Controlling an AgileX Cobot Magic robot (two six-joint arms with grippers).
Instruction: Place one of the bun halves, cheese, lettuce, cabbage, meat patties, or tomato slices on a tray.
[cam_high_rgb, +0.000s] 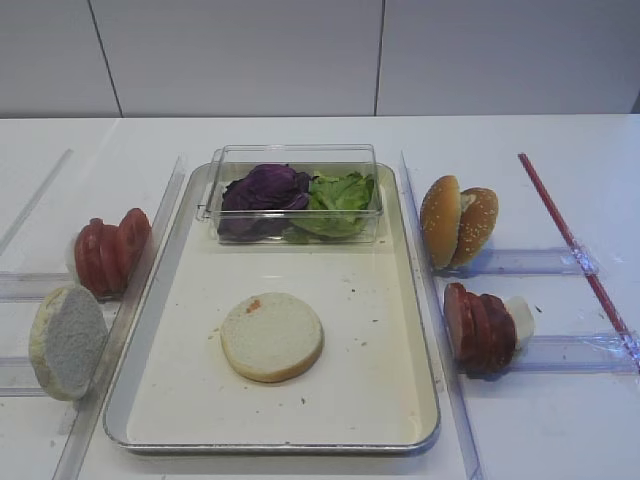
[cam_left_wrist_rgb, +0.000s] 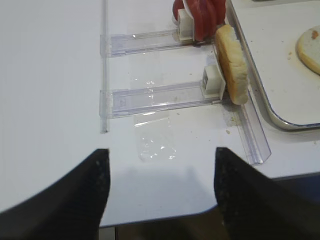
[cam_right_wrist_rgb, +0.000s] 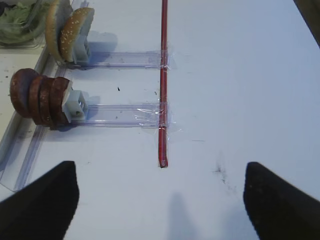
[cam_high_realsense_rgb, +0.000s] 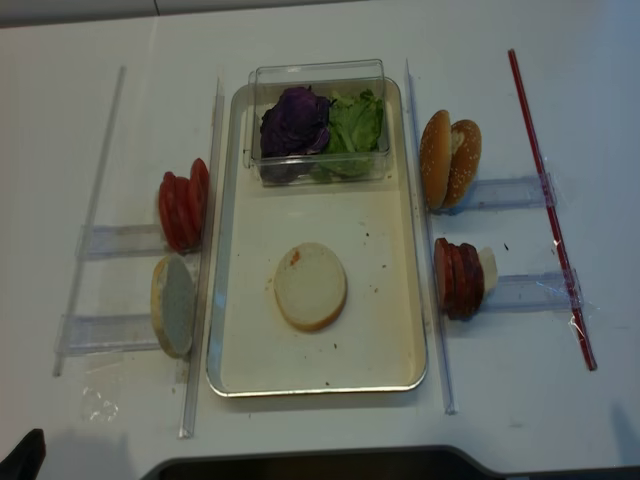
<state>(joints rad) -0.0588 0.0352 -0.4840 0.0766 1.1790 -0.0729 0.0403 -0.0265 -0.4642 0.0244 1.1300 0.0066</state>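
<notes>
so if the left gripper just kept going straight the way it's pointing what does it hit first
Probably the clear plastic rail taped to the table, just ahead of the open left gripper. The upright bun half stands right of that line. Height above the table is unclear, so it might pass over.

Your bun half (cam_high_rgb: 271, 336) lies flat, cut face up, mid-tray (cam_high_rgb: 390, 400) — pale, orange speck near its rim. Lettuce (cam_high_rgb: 340, 200) sits crinkled at the tray's far end. Tomato slices (cam_high_rgb: 108, 252) stand on edge left of the tray — patties (cam_high_rgb: 480, 327) on edge to its right.
</notes>
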